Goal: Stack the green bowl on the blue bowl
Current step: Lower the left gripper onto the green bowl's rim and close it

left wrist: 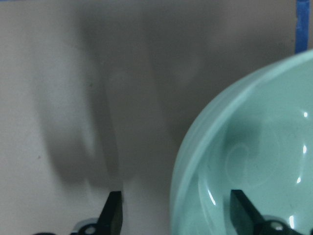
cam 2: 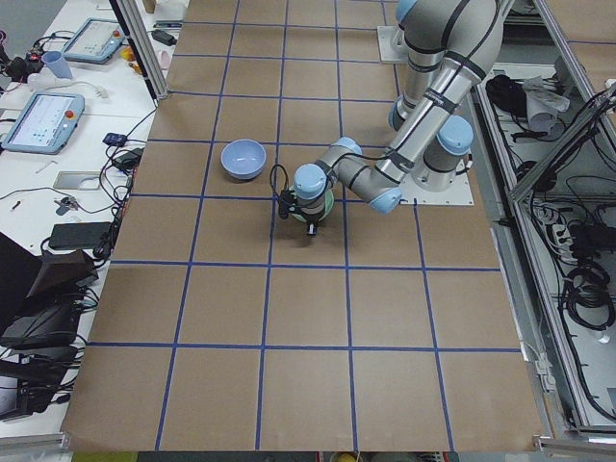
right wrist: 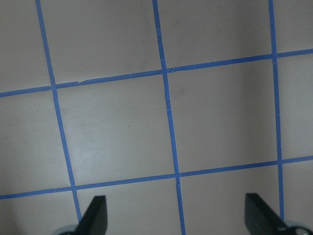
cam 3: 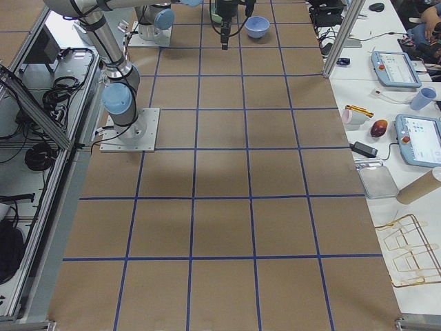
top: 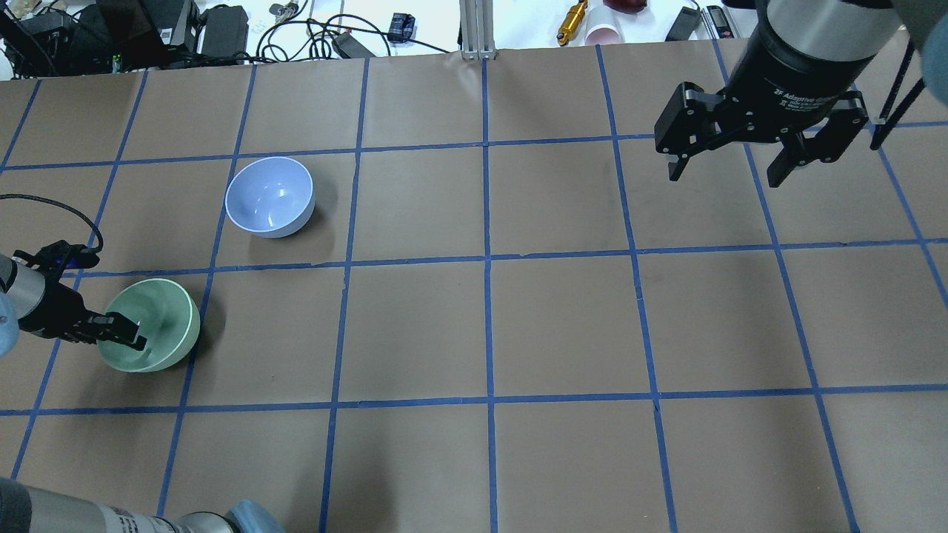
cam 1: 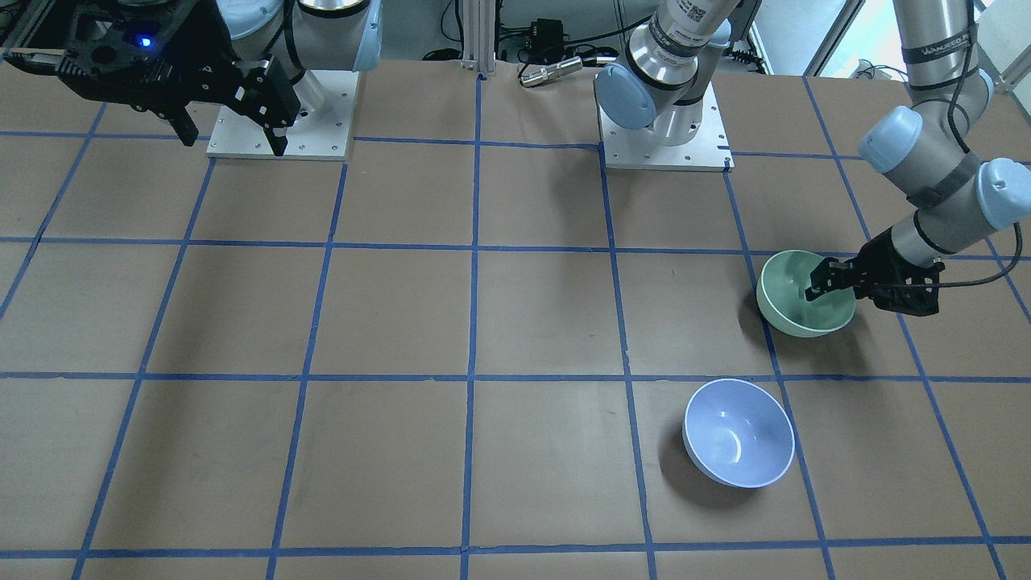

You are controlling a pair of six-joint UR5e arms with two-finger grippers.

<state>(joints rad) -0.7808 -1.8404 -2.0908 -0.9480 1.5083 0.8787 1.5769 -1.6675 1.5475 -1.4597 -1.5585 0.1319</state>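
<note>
Green bowl sits mouth-up on the brown paper table, apart from the blue bowl. Relative to the blue bowl it's nearer the robot and further toward the robot's L side, w/ two blue tape lines running btwn the two, no contact. Blue bowl is also upright, mouth up, on its own grid square, glossy highlight on the inside wall. L gripper reaches in low over the green bowl's rim on the side facing away from the blue bowl, pointing nearly straight down. Its fingers are spread and straddle that rim. In the L wrist view one finger is outside the bowl w/ a visible strip of table btwn it and the wall, the other is inside the bowl, so the rim is btwn them but not pinched. Can't tell if the inner finger touches the inside wall. R gripper is well apart from the blue bowl, far across on the robot's R side, hanging above the table and pointing down. Its fingers are wide, nothing btwn them, and the R wrist view shows only paper and tape grid underneath.
</note>
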